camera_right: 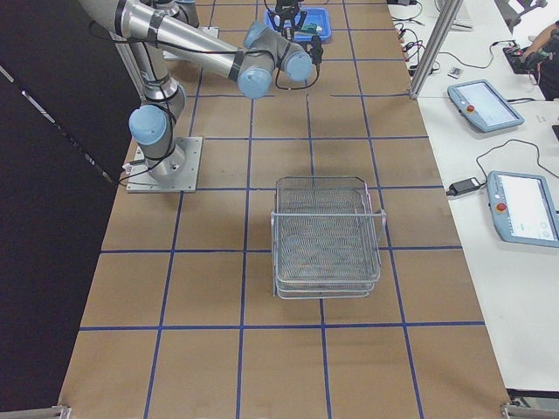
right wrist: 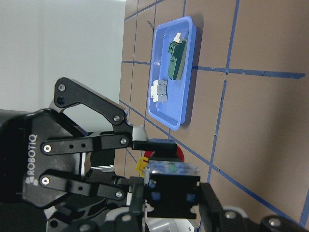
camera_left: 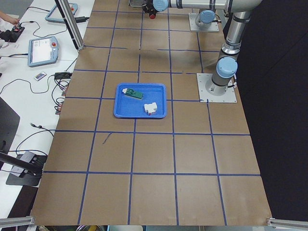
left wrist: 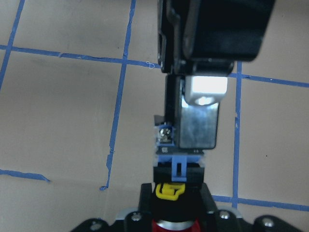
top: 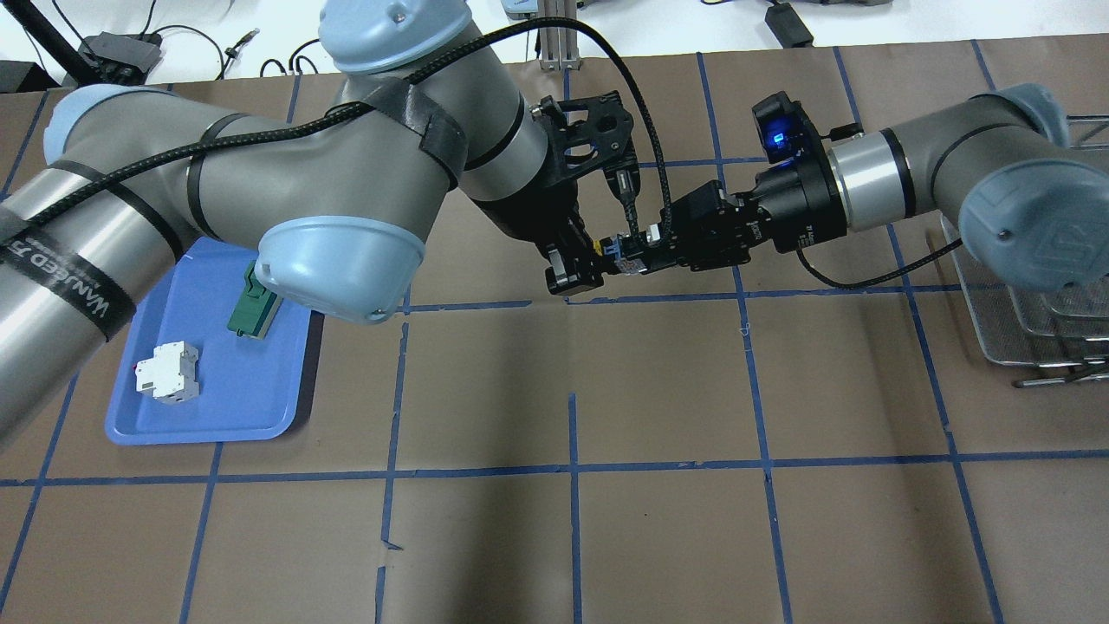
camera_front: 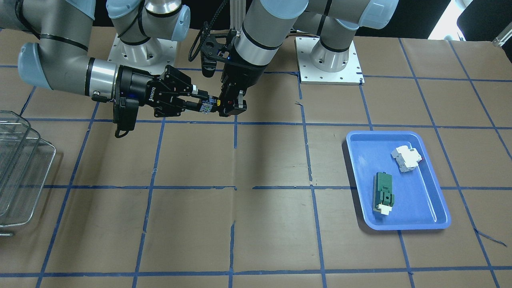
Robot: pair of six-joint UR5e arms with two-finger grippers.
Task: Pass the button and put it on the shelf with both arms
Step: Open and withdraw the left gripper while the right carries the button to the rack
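Button (top: 617,256) gripped at once by left pincer (top: 579,267) and right pincer (top: 639,251)

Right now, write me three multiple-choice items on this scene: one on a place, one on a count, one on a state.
1. Where is the button? A. on the table B. in the air between both arms' jaws C. in the rack
2. How many things lie in the blue tray? A. none B. four C. two
3. How do the jaws of the left arm stand? A. closed on the button B. wide open C. out of view
Answers: 1 B, the wrist views show it held aloft between them; 2 C, a green block and a white breaker; 3 A, they pinch its red-capped end.
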